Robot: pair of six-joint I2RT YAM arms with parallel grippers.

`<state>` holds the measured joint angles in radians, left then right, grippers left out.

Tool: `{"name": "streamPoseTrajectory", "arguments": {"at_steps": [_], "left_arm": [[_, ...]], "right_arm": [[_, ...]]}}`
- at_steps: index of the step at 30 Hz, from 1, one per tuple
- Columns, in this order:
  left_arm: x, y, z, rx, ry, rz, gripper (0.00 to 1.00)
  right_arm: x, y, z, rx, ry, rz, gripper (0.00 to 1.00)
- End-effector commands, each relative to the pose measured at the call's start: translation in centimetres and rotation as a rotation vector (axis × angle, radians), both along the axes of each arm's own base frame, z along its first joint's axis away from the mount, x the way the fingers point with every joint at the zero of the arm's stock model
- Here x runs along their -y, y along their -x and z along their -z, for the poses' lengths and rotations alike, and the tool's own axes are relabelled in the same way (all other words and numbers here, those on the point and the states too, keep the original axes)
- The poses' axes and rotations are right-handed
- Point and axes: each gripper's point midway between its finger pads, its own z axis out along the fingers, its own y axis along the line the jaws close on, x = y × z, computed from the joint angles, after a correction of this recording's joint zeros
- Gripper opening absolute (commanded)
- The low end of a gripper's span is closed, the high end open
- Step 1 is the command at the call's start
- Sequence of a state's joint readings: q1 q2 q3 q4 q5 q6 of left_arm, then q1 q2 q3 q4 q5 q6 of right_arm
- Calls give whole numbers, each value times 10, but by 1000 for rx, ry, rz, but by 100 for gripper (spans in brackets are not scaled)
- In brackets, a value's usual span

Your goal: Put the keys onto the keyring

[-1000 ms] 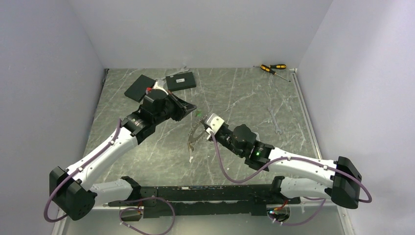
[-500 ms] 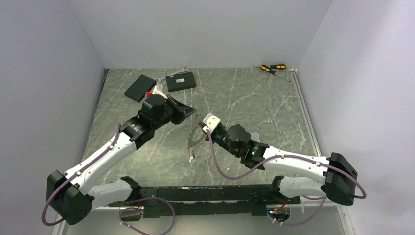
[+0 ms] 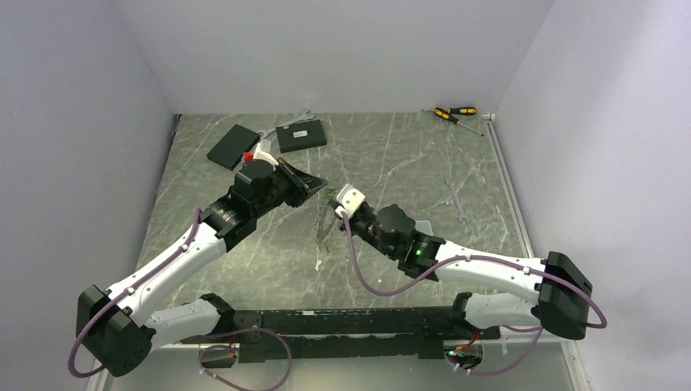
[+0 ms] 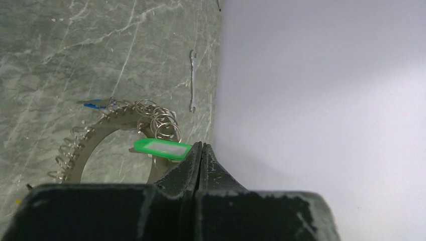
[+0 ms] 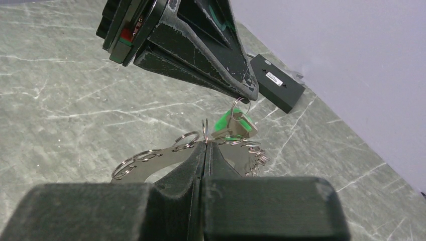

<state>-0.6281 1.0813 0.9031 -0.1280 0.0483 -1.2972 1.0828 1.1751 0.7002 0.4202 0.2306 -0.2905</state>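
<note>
L gripper (image 4: 201,146) closed, R gripper (image 5: 205,145) closed; both arms reach inward, tips near each other.

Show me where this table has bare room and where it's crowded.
Bare: the back middle of the marbled grey table, between the flat black box and the yellow-and-black screwdrivers; also the near strip between both arms. Crowded: the centre, where the left gripper and right gripper meet at the toothed silver metal keyring and green-tagged key.
</note>
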Motion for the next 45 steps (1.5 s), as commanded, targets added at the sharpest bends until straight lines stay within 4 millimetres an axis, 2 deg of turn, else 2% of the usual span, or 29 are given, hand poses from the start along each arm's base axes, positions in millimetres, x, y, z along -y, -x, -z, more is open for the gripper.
{"name": "streamPoseTrajectory", "arguments": {"at_steps": [1, 23, 28, 30, 33, 36, 38, 39, 41, 43, 45], "left_arm": [[3, 5, -17, 68, 37, 29, 0], [8, 5, -20, 80, 37, 58, 0], [-9, -3, -8, 146, -137, 17, 1], [-17, -7, 0, 203, -265, 33, 10], [-34, -9, 27, 241, -512, 83, 20], [-46, -3, 49, 248, -683, 176, 47], [-53, 2, 66, 222, -776, 237, 73], [-55, 4, 76, 199, -807, 262, 80], [-62, 4, 98, 127, -897, 307, 83], [-70, 3, 119, 27, -976, 324, 80], [-74, 1, 132, -81, -1013, 308, 78]], "right_arm": [[-5, -4, -56, 73, -150, 14, 0], [2, -8, -60, 82, -157, 53, 0], [16, -2, -55, 62, -144, 65, 0], [26, 0, -48, 50, -127, 80, 0], [44, 4, -42, 35, -107, 113, 0], [59, 8, -44, 30, -115, 134, 0], [68, 12, -45, 25, -117, 142, 0], [72, 13, -43, 22, -110, 149, 0], [79, 16, -42, 18, -106, 153, 0], [85, 18, -42, 16, -112, 156, 0], [90, 21, -43, 16, -124, 159, 0]]}}
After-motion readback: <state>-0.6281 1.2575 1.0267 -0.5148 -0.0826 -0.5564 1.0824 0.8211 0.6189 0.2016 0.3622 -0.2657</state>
